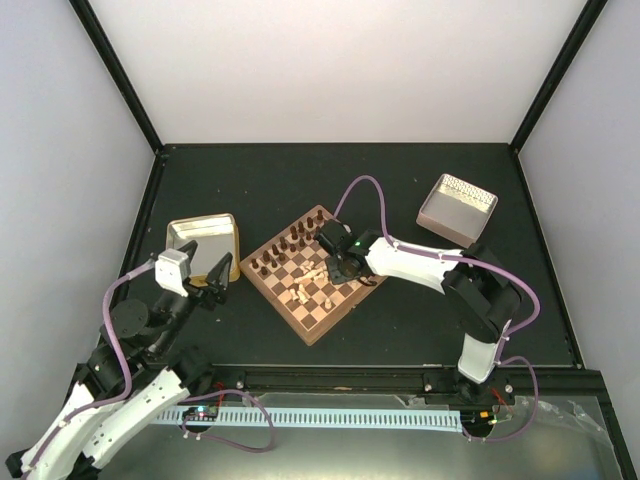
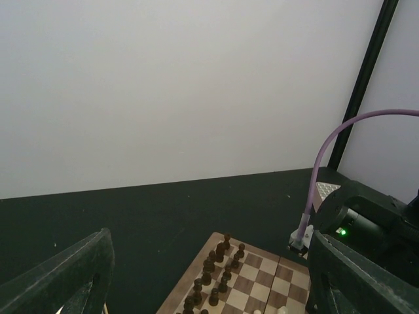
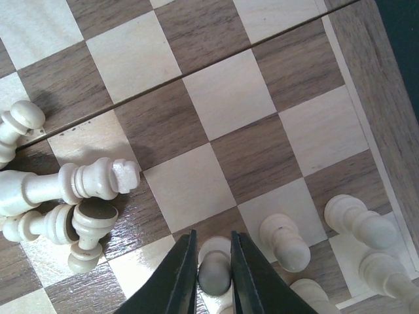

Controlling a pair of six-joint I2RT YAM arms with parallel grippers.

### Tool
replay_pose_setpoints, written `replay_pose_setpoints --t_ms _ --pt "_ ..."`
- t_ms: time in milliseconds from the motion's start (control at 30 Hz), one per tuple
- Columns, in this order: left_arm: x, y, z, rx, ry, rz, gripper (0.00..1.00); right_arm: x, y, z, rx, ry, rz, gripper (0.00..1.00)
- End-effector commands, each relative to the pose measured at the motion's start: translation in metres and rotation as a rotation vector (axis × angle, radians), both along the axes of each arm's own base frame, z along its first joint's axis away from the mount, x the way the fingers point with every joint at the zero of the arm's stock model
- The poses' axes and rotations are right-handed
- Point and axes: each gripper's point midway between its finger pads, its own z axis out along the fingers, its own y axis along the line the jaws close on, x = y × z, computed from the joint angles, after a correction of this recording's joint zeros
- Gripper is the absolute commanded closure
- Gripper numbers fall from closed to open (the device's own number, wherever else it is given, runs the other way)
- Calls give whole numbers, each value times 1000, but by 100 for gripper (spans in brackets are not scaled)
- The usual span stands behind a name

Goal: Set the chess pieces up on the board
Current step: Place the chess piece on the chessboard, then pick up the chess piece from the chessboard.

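Note:
The chessboard (image 1: 330, 312) lies turned diamond-wise in the middle of the table. Dark brown pieces (image 1: 285, 250) stand in two rows along its far-left side and also show in the left wrist view (image 2: 216, 275). My right gripper (image 3: 214, 261) is low over the board's right side, shut on an upright cream pawn (image 3: 215, 278) that stands on a square. More cream pieces (image 3: 285, 239) stand beside it near the rim. Several cream pieces (image 3: 78, 183) lie toppled in a heap mid-board. My left gripper (image 1: 210, 285) is open and empty, left of the board.
A yellowish metal tray (image 1: 203, 240) sits just behind the left gripper. A pinkish bin (image 1: 457, 208) stands at the back right. The right arm's purple cable (image 1: 365, 195) arcs over the board's far corner.

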Motion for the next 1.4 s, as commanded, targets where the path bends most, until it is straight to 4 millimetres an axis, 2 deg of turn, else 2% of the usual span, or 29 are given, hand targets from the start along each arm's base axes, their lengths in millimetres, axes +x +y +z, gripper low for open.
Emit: replay_pose_setpoints --t_ms 0,200,400,600,800,1000,1167,1367 --pt "1 -3 -3 29 9 -11 17 -5 0 7 15 1 -4 82" --pt "1 -3 -3 28 8 -11 18 -1 0 27 38 -35 -21 73" --pt "1 -3 -3 24 13 -11 17 1 7 47 86 -57 -10 71" --pt "2 -5 -4 28 17 -11 17 -10 36 57 145 -46 77 69" --pt "2 -3 -3 26 16 -7 17 -35 77 56 166 -20 204 68" --pt "1 -2 -3 23 14 -4 17 -47 102 45 149 4 276 68" --pt "1 -2 -3 23 15 -3 17 -47 112 34 112 19 310 68" --pt "1 -2 -4 22 16 -4 17 -45 115 24 93 28 309 69"
